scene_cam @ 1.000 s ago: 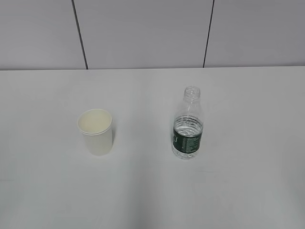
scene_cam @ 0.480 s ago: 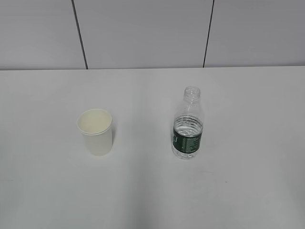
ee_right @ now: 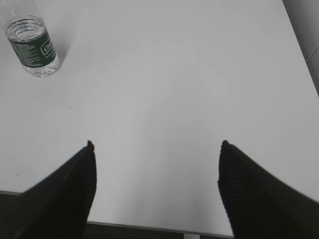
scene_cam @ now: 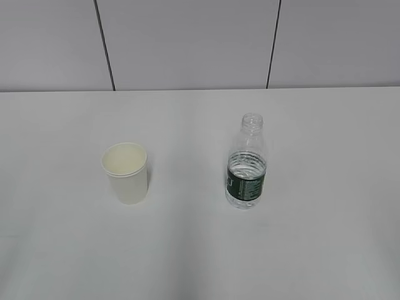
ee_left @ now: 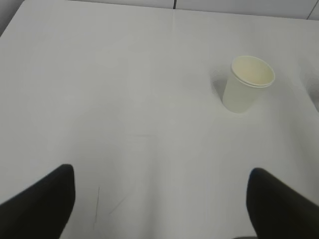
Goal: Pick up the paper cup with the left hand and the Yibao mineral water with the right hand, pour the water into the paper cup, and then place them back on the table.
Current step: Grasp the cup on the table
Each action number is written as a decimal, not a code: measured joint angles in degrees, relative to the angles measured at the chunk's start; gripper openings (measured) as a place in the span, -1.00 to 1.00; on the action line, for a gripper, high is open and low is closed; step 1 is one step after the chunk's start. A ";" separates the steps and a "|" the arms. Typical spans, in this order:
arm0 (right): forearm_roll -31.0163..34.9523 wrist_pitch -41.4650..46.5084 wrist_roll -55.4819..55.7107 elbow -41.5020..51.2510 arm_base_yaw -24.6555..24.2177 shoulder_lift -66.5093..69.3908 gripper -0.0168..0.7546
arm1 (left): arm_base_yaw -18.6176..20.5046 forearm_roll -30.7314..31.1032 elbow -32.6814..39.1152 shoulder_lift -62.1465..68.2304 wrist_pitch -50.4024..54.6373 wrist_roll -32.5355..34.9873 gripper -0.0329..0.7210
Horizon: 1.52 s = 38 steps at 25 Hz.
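The white paper cup [scene_cam: 125,173] stands upright left of centre on the table [scene_cam: 325,250]; the left wrist view has the paper cup [ee_left: 247,84] at the upper right, far ahead of my left gripper [ee_left: 162,172], which is open and empty. The capless Yibao mineral water [scene_cam: 245,164] with its dark green label stands upright right of centre. The right wrist view catches the bottle [ee_right: 32,46] in the top left corner, well away from my right gripper [ee_right: 157,145], open over the table's near edge with nothing between its fingers. Neither arm appears in the exterior view.
A grey panelled wall [scene_cam: 187,44] rises behind the table. The table's near edge [ee_right: 149,228] runs under my right gripper. Faint scratch marks [ee_left: 99,204] lie on the tabletop between my left fingers.
Cup and bottle have not moved in the exterior view. No arm has entered that view.
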 joint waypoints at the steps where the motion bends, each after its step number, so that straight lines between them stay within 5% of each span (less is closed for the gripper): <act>1: 0.00 0.00 0.00 0.00 0.00 0.00 0.58 | 0.00 0.00 0.00 0.00 0.00 0.00 0.78; 24: 0.00 0.00 0.00 0.00 0.00 0.00 0.58 | 0.00 1.05 -0.18 0.00 -0.76 0.17 0.68; 38: 0.00 0.00 0.00 0.00 0.00 0.00 0.58 | 0.00 1.77 1.37 2.10 -24.95 0.56 0.66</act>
